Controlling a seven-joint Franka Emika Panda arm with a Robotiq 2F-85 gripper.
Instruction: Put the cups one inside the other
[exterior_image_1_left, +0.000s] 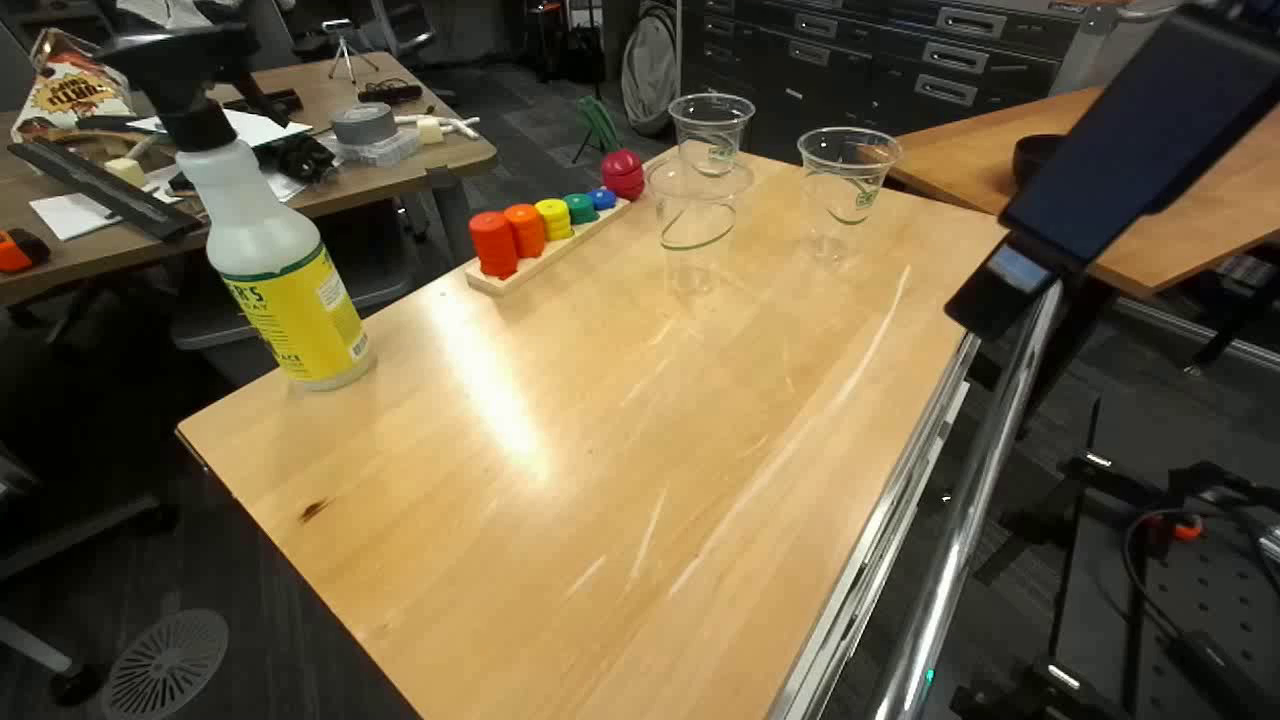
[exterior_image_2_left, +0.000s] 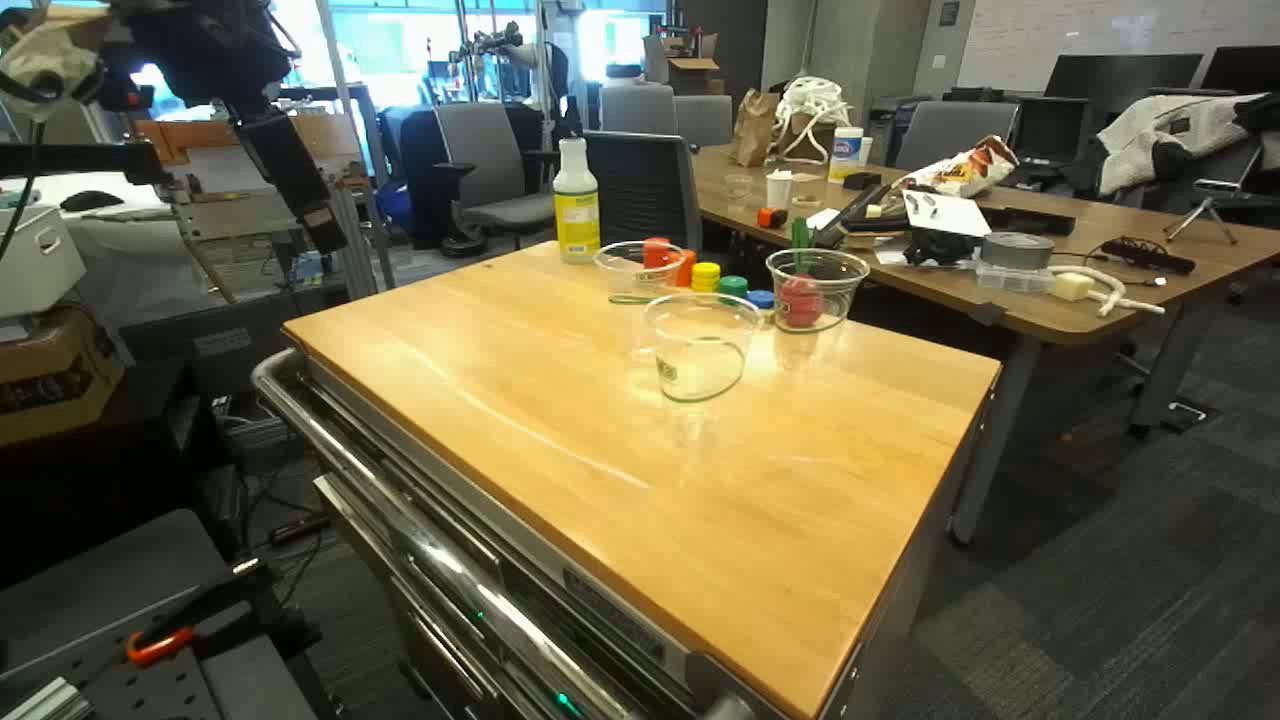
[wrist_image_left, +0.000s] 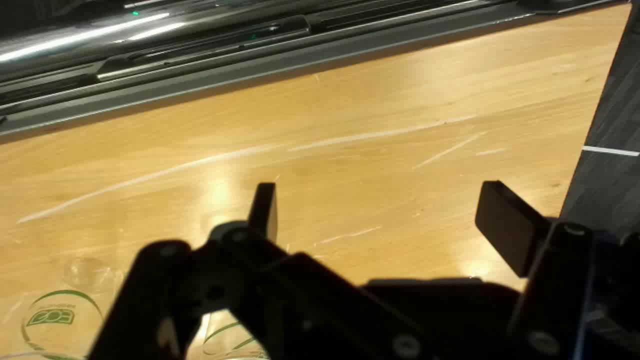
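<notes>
Three clear plastic cups stand upright and apart on the wooden table. One cup (exterior_image_1_left: 690, 225) (exterior_image_2_left: 640, 275) is nearest the spray bottle. Another cup (exterior_image_1_left: 848, 185) (exterior_image_2_left: 703, 350) is nearest the metal rail. The last cup (exterior_image_1_left: 712, 135) (exterior_image_2_left: 817, 300) stands near the red ball end of the toy. In the wrist view, a cup with a green logo (wrist_image_left: 52, 320) is at lower left, and part of another cup (wrist_image_left: 230, 340) shows behind the gripper linkage. My gripper (wrist_image_left: 380, 205) is open and empty above the table. It shows near the rail side in both exterior views (exterior_image_1_left: 1005, 285) (exterior_image_2_left: 325, 230).
A yellow-labelled spray bottle (exterior_image_1_left: 295, 280) (exterior_image_2_left: 577, 215) stands at a table corner. A wooden toy with coloured rings (exterior_image_1_left: 545, 235) and a red ball (exterior_image_1_left: 622, 175) lies along the far edge. A metal rail (exterior_image_1_left: 985, 490) (exterior_image_2_left: 430, 560) runs along one side. A cluttered second table (exterior_image_2_left: 1100, 260) stands beyond.
</notes>
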